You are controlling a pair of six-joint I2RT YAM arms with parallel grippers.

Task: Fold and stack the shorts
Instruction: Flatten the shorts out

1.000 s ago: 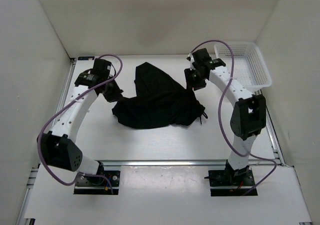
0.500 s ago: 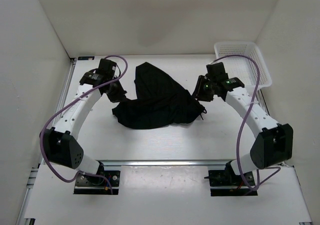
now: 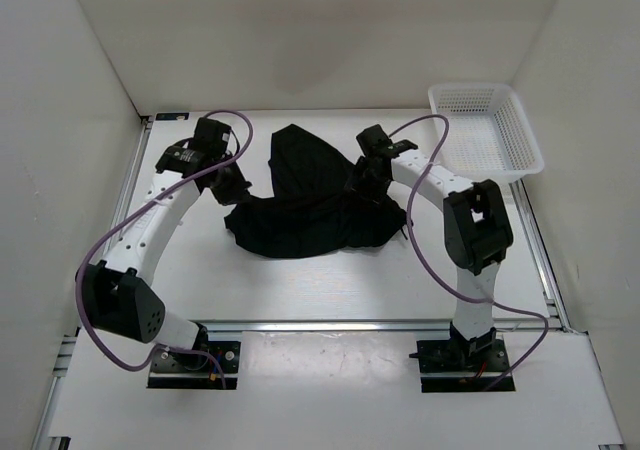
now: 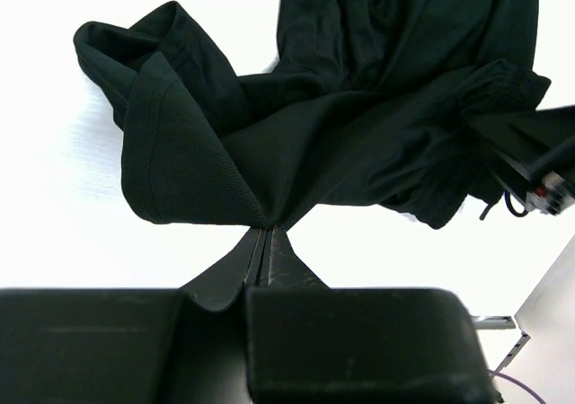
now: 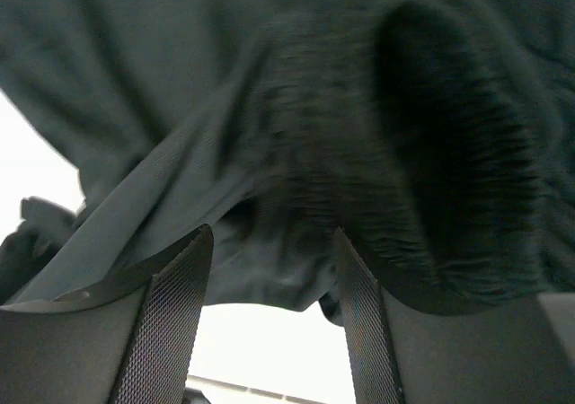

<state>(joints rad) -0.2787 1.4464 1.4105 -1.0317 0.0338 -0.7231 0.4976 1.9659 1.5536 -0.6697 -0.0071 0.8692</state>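
Shorts crumpled at centre of table; soft, light, limp. Left pincer clamped on left-side fold. Right pincer open, straddling bunched right-side fabric. Likely best hold: hem or waistband corners.

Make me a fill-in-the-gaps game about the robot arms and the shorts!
1. The shorts are ____ in colour.
2. The left gripper is ____ on a fold of the shorts.
3. The right gripper is ____, its two fingers apart with cloth just ahead.
4. The white basket stands at the far ____ corner of the table.

Missing words: black, shut, open, right.
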